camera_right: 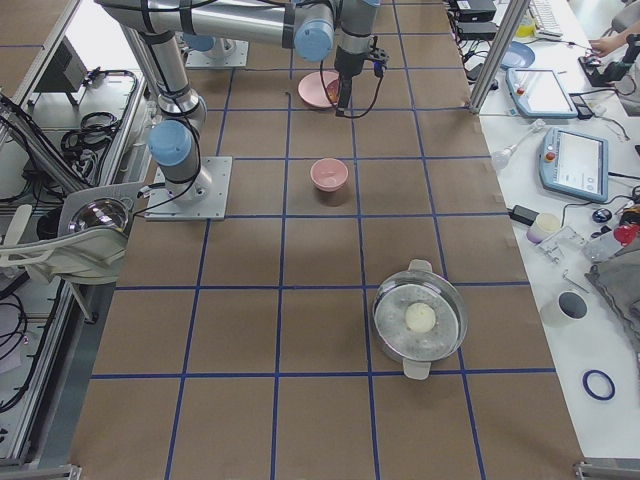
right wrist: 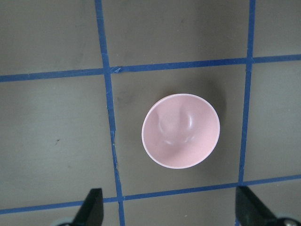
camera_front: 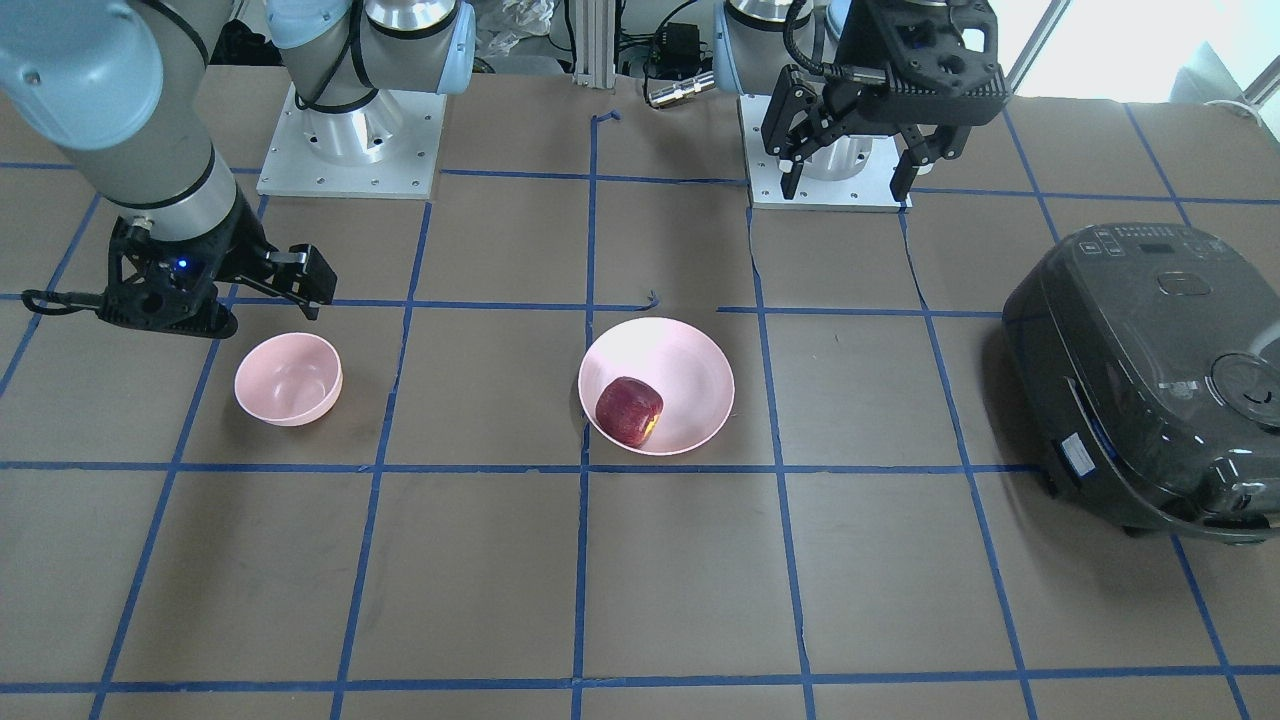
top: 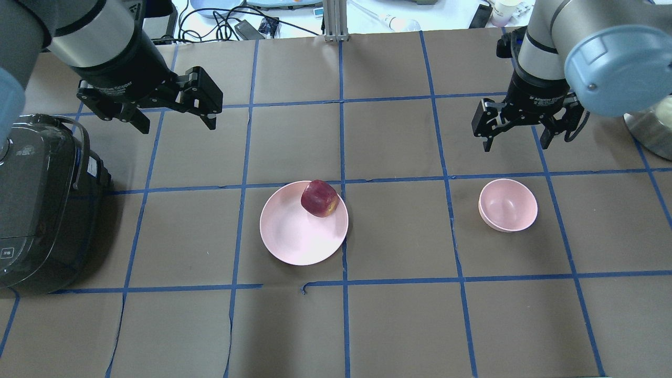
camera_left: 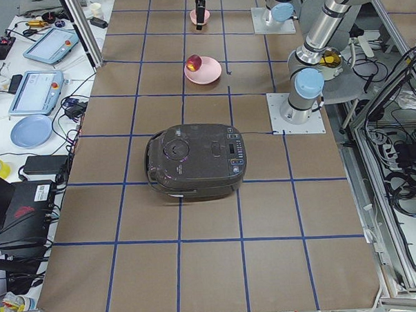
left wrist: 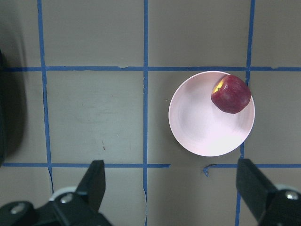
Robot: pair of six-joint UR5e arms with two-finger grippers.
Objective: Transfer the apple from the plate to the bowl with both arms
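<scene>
The dark red apple point(camera_front: 629, 410) point(top: 319, 198) point(left wrist: 230, 93) lies on the pale pink plate point(camera_front: 672, 358) point(top: 296, 233) point(left wrist: 202, 129), against its rim on the side away from the robot. The small pink bowl point(camera_front: 288, 378) point(top: 507, 205) point(right wrist: 181, 130) stands empty, about a grid square to the plate's right in the overhead view. My left gripper point(top: 177, 126) point(camera_front: 845, 190) point(left wrist: 170, 165) is open and empty, held high, back and to the left of the plate. My right gripper point(top: 515, 144) point(camera_front: 310, 295) point(right wrist: 168, 190) is open and empty, hovering just behind the bowl.
A dark rice cooker point(top: 37, 210) point(camera_front: 1150, 380) sits at the table's left end. A steel pot with a lid point(camera_right: 420, 320) point(top: 651, 131) stands at the right end. The arms' base plates point(camera_front: 345, 150) are at the robot's edge. Blue tape lines grid the brown table.
</scene>
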